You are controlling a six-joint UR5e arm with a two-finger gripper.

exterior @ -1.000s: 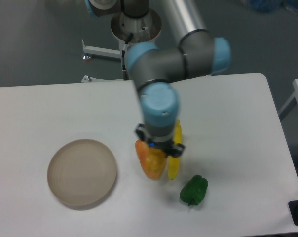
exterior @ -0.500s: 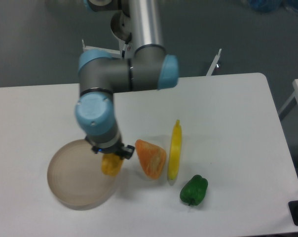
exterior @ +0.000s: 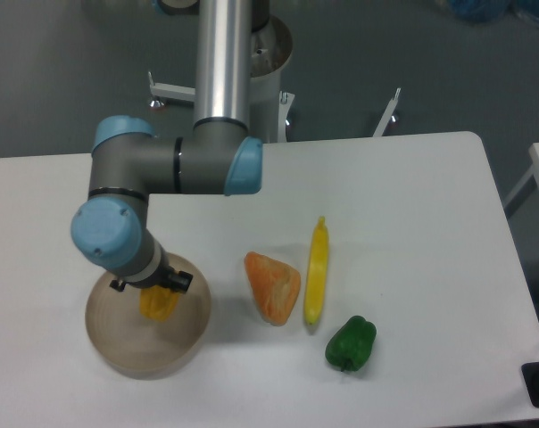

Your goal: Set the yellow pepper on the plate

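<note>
Jaws closed on the yellow pepper point(exterior: 159, 304), the gripper point(exterior: 153, 287) holds it directly beneath them over the plate point(exterior: 118, 343) on the bench point(exterior: 403, 196); it looks light, stiff, smooth-skinned and lumpy, best pinched across its broad middle.

Supporting, on white table point(exterior: 412, 187): tan plate point(exterior: 118, 348) sitting at left; orange wedge point(exterior: 272, 286), long yellow piece point(exterior: 316, 272), green pepper point(exterior: 351, 343) lying at centre-right.

At the lower left of the frame the gripper point(exterior: 155, 287) holds the yellow pepper point(exterior: 159, 304) over the plate point(exterior: 118, 343), with an orange wedge point(exterior: 272, 286), long yellow piece point(exterior: 316, 271) and green pepper point(exterior: 351, 343) to the right.
</note>
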